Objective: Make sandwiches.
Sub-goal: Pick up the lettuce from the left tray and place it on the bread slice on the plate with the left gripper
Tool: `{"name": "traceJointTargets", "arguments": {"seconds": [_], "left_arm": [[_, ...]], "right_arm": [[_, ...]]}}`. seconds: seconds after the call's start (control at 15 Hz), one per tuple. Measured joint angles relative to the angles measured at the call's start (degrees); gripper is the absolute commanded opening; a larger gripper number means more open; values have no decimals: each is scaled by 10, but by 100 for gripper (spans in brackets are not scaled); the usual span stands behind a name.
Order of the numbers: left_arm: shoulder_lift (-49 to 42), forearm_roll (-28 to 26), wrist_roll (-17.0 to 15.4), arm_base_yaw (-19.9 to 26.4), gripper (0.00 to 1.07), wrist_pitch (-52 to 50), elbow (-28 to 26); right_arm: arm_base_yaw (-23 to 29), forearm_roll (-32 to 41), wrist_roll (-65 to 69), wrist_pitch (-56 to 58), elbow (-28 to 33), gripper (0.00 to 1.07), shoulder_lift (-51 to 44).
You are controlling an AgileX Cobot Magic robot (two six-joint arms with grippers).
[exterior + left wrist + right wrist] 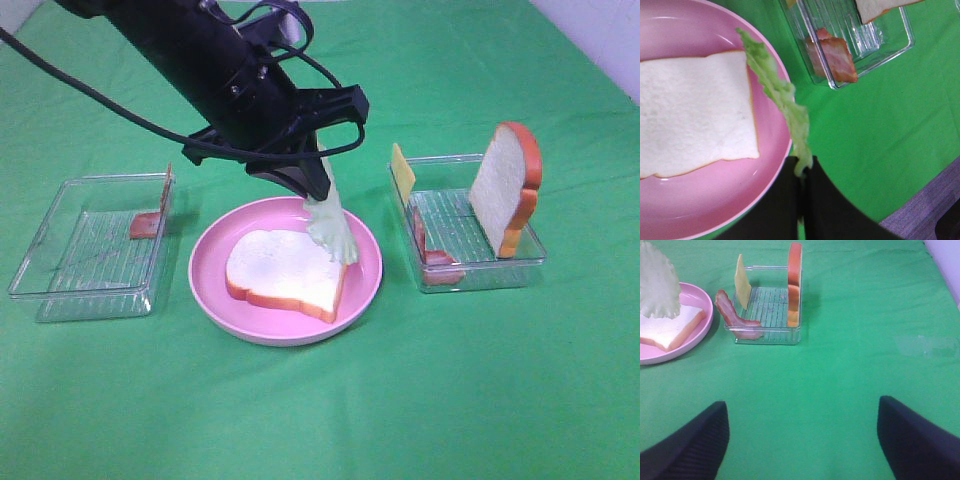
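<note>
One white bread slice (285, 272) (695, 110) lies flat on the round pink plate (300, 335) (740, 200). My left gripper (318, 190) (801, 172) is shut on a pale green lettuce leaf (332, 228) (782, 95). The leaf hangs over the slice's right edge, its tip at the bread. In the right wrist view my right gripper (800, 440) stands open and empty above bare cloth, well short of the right tray (767, 337). That tray holds an upright bread slice (505, 190) (795, 282), a cheese slice (402, 172) (743, 287) and bacon (437, 255) (732, 312).
A clear tray (60, 290) left of the plate holds one bacon strip (147, 222) against its right wall. The right tray (530, 262) stands close to the plate's right. Green cloth covers the table. The left arm crosses above the plate from the upper left.
</note>
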Motion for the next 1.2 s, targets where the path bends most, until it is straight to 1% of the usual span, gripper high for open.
{"name": "traceJointTargets", "arguments": {"seconds": [0.07, 0.2, 0.27, 0.33, 0.47, 0.53, 0.6, 0.67, 0.8, 0.87, 1.0, 1.07, 1.13, 1.2], "left_arm": [[9, -3, 2, -3, 0, -1, 0], [22, 9, 2, -5, 0, -1, 0], [32, 29, 2, -5, 0, 1, 0], [52, 68, 2, -5, 0, 9, 0], [60, 90, 2, -5, 0, 17, 0], [63, 107, -5, -5, 0, 19, 0], [63, 124, -23, -5, 0, 21, 0], [63, 133, -33, -5, 0, 22, 0], [63, 182, -75, -5, 0, 23, 0], [63, 191, -78, -5, 1, 23, 0], [63, 197, -80, -5, 11, 23, 0], [63, 197, -80, -5, 22, 23, 0], [63, 199, -81, -5, 35, 23, 0], [63, 202, -81, -5, 53, 23, 0]], "right_arm": [[0, 0, 0, 0, 0, 77, 0], [0, 0, 0, 0, 0, 77, 0], [0, 0, 0, 0, 0, 77, 0], [0, 0, 0, 0, 0, 77, 0], [0, 0, 0, 0, 0, 77, 0], [0, 0, 0, 0, 0, 77, 0], [0, 0, 0, 0, 0, 77, 0], [0, 0, 0, 0, 0, 77, 0], [0, 0, 0, 0, 0, 77, 0], [0, 0, 0, 0, 0, 77, 0], [0, 0, 0, 0, 0, 77, 0], [0, 0, 0, 0, 0, 77, 0], [0, 0, 0, 0, 0, 77, 0], [0, 0, 0, 0, 0, 77, 0]]}}
